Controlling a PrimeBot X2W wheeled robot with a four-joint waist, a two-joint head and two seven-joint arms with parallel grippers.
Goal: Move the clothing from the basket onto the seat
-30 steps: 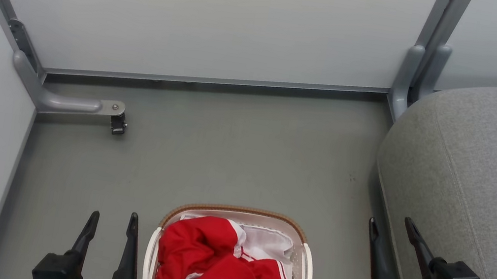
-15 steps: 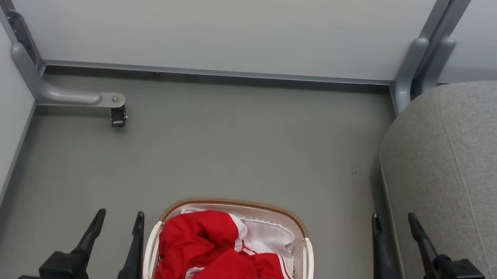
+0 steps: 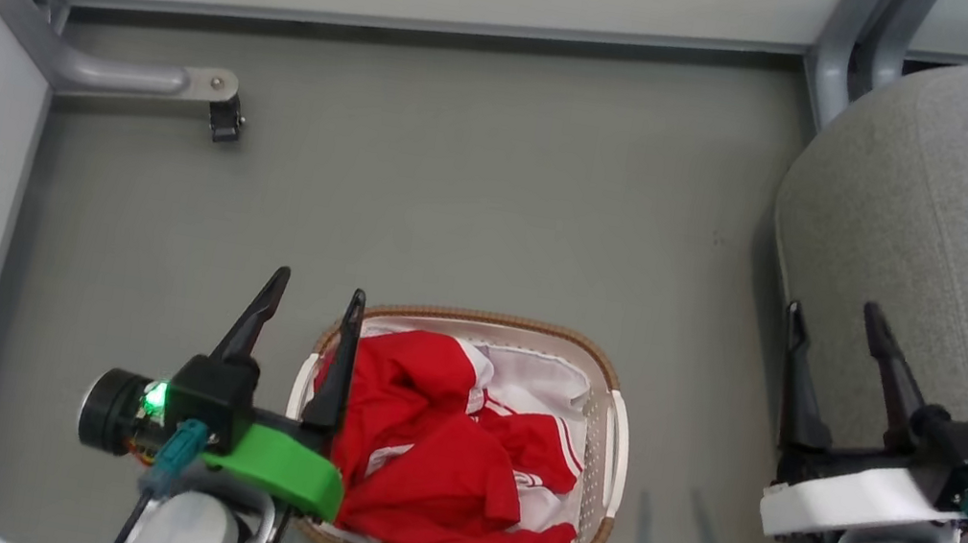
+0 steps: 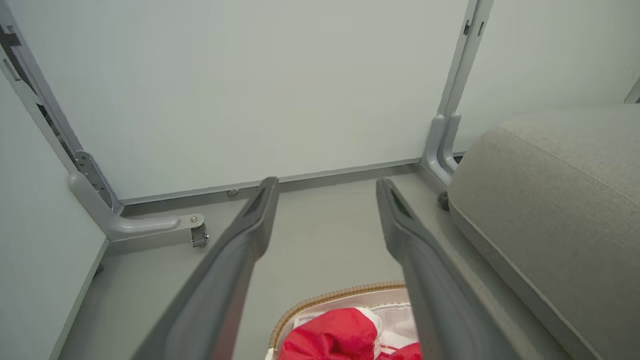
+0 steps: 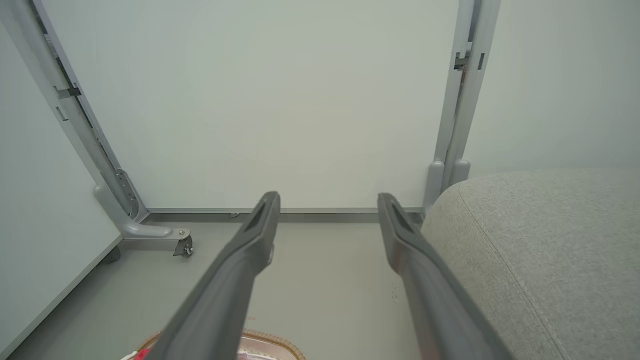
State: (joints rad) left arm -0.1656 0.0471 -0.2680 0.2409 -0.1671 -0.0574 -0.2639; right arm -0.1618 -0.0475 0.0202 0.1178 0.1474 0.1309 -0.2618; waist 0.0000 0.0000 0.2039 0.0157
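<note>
**Both grippers spread and empty, clothing in the basket**

Far to the left of the basket [image 3: 477, 317], beyond its far end, a grey foot [image 3: 136, 74] of the wall frame lies on the floor [image 3: 481, 164] with a small black caster [image 3: 224, 119] at its tip.

My left gripper [image 3: 321, 285] comes next, at the basket's left side. Its two fingers are spread wide with nothing between them. From my head, the outer finger lies over the floor left of the basket and the inner finger crosses the basket's left rim. I cannot tell whether that finger touches the rim or the cloth. Along my left wrist, the basket's far rim and a red fold show low between the fingers.

The clothing [image 3: 433, 468] is all in the basket, a crumpled red heap with white trim. It fills the left and near parts, and the white liner [image 3: 544, 383] shows bare at the far right. One red fold spills over the near rim.

Right of the basket is a stretch of bare floor, then my right gripper [image 3: 832, 309], well apart from the basket. Its fingers are also spread and hold nothing, and from my head they lie over the left edge of the seat [image 3: 965, 241].

The seat stands farthest right of the basket, grey, with no clothing on it.
</note>
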